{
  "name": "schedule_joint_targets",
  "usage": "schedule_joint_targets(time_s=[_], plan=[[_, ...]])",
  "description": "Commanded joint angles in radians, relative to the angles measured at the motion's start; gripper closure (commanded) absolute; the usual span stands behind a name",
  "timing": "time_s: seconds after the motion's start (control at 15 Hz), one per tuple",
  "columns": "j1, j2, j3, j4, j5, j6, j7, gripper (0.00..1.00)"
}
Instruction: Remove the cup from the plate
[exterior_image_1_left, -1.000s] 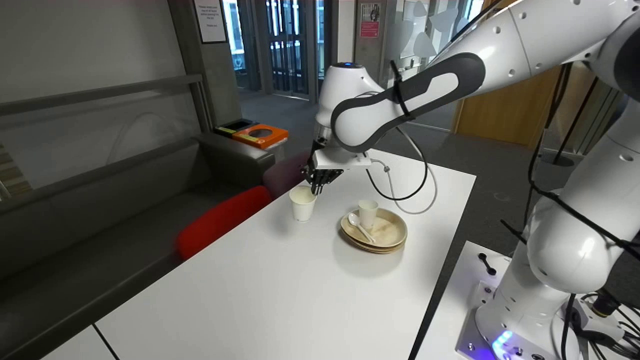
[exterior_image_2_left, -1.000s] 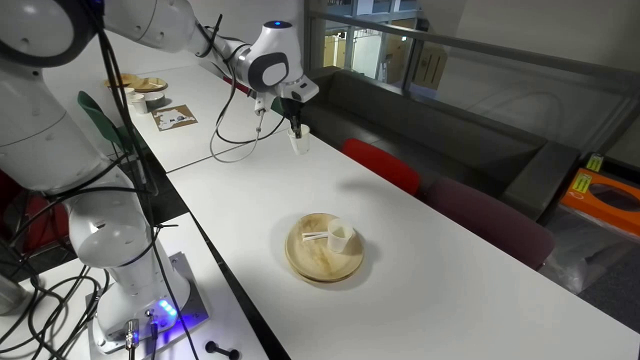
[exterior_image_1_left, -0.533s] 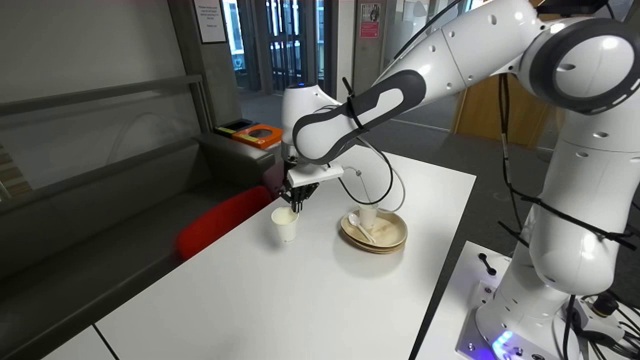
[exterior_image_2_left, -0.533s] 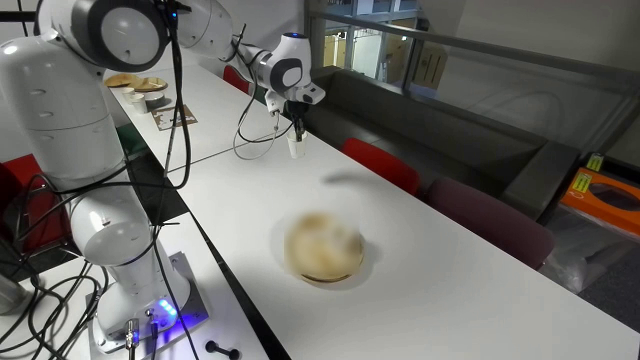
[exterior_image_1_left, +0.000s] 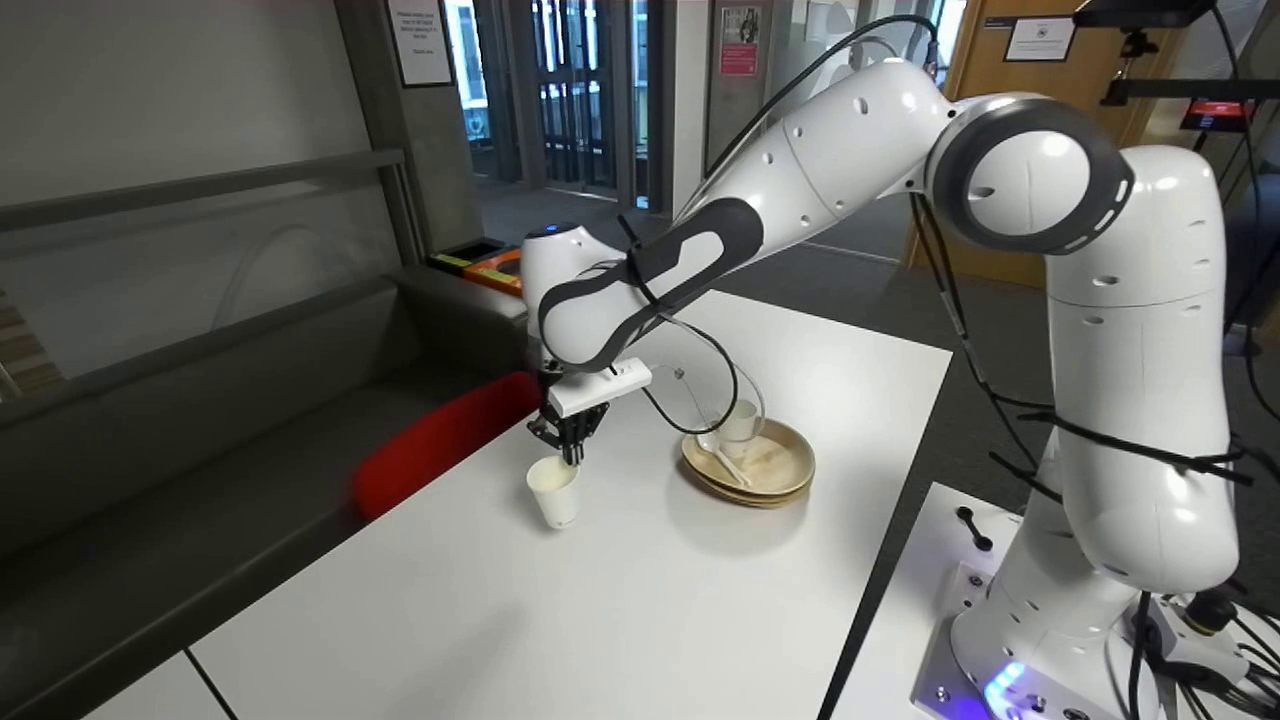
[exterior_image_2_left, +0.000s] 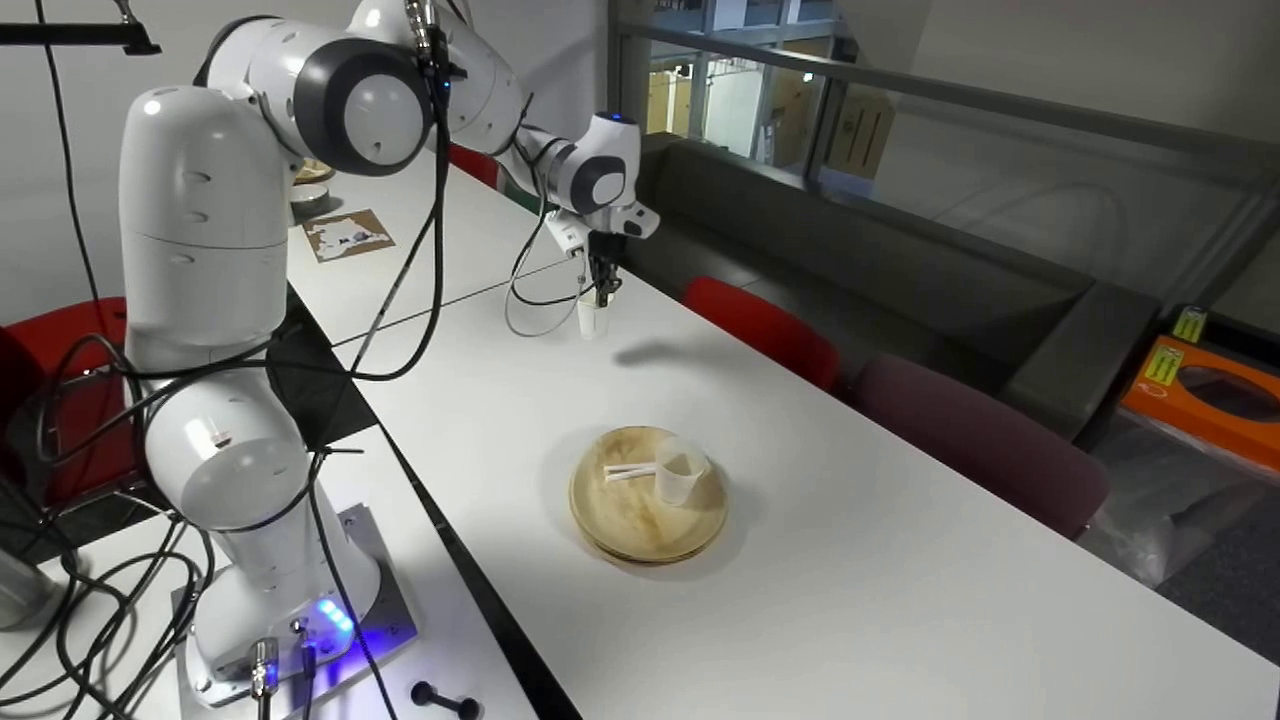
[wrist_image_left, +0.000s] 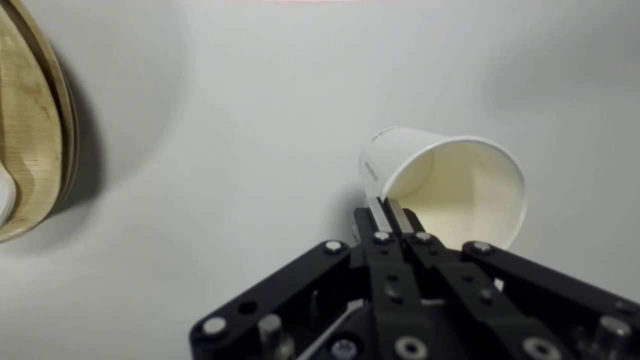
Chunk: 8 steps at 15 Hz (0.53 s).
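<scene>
Cup (wrist_image_left: 447, 192): it is off the plate (exterior_image_2_left: 645, 525) and apart from it, mouth up, near the long edge of the table (exterior_image_2_left: 850, 590) where the red chair (exterior_image_2_left: 765, 332) stands; whether its bottom touches the table, I cannot tell.
Fingers (wrist_image_left: 378, 215) of the gripper (wrist_image_left: 387, 201): narrow, holding the wall of the cup between them at the rim.
Plate: it lies on top of other plates (exterior_image_1_left: 755, 502), nearer to the table edge on the side of the robot base (exterior_image_1_left: 1040, 620).
On the plate: a second cup (exterior_image_2_left: 678, 484) stands, with a white spoon (exterior_image_1_left: 722, 459) just beside it.
</scene>
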Motion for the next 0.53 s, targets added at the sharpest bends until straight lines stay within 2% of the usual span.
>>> schedule_joint_targets(time_s=[0.0, 0.47], plan=[[0.051, 0.061, -0.041, 0.058, -0.036, -0.019, -0.032, 0.99], [0.104, 0.114, -0.044, 0.058, -0.057, 0.015, -0.093, 0.99]])
